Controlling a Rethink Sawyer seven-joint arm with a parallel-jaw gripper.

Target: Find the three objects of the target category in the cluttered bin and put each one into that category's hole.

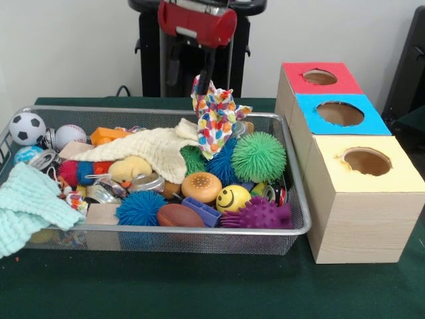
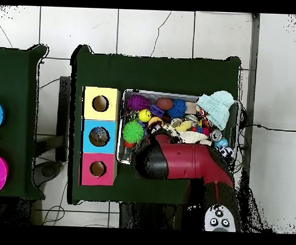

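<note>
The patterned cloth (image 1: 216, 119) rests in the upper middle of the front view, propped up among the toys in the wire bin (image 1: 302, 229), its lower folds just over the cream cloth (image 1: 149, 149) and the green spiky ball (image 1: 258, 157). The tool (image 1: 207, 83) is at the cloth's top corner, dark fingers open. My guess is that cloths are the target category, though which hole is theirs I cannot tell. To do this well, grip it and raise it until the tail clears the bin rim, then carry it toward the right of the frame to the boxes: red (image 1: 320, 78), blue (image 1: 340, 113), yellow (image 1: 366, 161). Lower the tail into the hole before letting go, or the loose fabric may drape over the edge.
</note>
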